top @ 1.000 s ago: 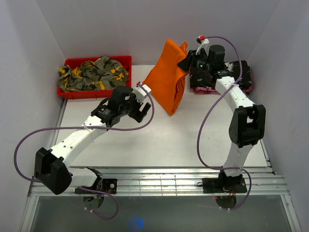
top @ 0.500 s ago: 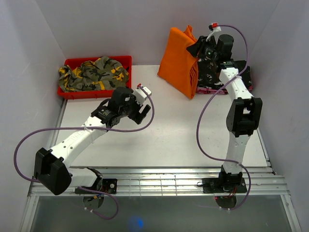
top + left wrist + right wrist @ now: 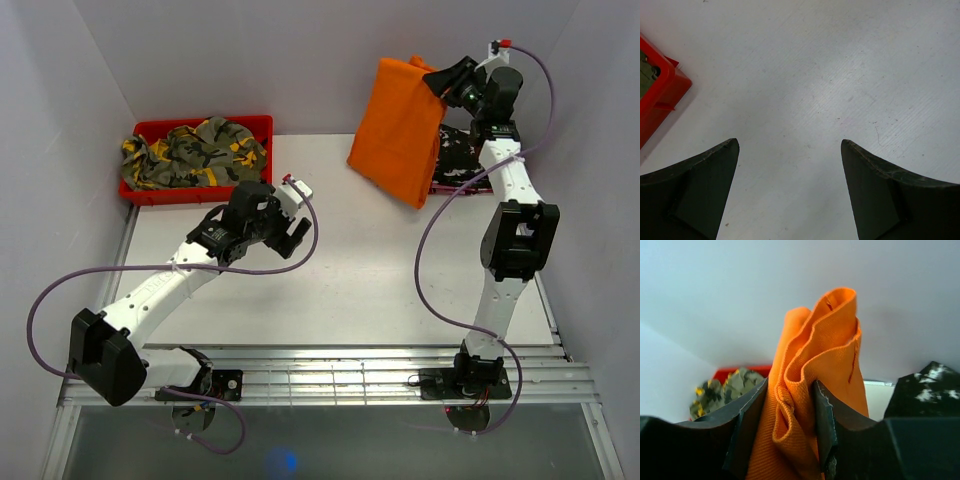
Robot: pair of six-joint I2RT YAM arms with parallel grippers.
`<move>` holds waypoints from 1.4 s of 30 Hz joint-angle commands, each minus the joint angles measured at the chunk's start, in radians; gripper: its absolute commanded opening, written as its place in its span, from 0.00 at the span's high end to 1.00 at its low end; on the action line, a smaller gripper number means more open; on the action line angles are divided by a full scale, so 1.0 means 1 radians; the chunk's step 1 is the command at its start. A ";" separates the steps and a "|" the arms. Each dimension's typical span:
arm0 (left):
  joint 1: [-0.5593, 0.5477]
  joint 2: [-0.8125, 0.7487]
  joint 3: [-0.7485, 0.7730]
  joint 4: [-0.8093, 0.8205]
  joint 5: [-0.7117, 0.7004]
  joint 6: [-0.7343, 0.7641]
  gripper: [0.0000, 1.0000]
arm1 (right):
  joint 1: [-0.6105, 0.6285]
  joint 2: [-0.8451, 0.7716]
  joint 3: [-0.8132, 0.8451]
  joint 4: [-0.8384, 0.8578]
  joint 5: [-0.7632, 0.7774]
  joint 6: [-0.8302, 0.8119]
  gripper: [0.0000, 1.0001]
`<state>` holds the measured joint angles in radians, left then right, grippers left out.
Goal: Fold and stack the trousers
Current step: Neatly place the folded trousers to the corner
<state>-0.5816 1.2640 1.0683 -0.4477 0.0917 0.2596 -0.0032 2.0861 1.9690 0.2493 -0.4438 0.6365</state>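
The folded bright orange trousers (image 3: 400, 130) hang in the air at the back right, held by their top edge. My right gripper (image 3: 447, 82) is shut on that edge; in the right wrist view the orange cloth (image 3: 810, 390) is pinched between the two fingers (image 3: 747, 425). The trousers' lower corner hangs beside the black white-speckled garment (image 3: 462, 160), which lies on the table at the back right. My left gripper (image 3: 292, 232) is open and empty, well above the bare table left of centre; in its wrist view the fingertips (image 3: 715, 175) stand wide apart.
A red bin (image 3: 150, 130) at the back left holds the green-yellow camouflage garment (image 3: 195, 150); its corner shows in the left wrist view (image 3: 657, 100). White walls close in the back and both sides. The white tabletop (image 3: 350, 270) lies between the arms.
My right gripper has carried the orange trousers up and to the right, from the table's back middle to above the speckled garment. The left arm has barely moved.
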 commanded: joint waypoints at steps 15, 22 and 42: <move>0.009 0.032 0.036 -0.019 0.040 -0.022 0.06 | -0.264 -0.257 -0.484 0.232 -0.050 0.149 0.92; 0.017 0.060 0.041 -0.009 0.051 -0.034 0.06 | -0.365 -0.388 -0.757 0.137 -0.119 0.002 0.92; 0.031 0.120 0.074 0.009 0.095 -0.046 0.06 | -0.449 -0.065 -0.517 -0.205 -0.435 -0.265 0.60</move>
<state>-0.5579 1.3869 1.1057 -0.4477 0.1654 0.2230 -0.4400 1.9907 1.3682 0.0937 -0.7612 0.4114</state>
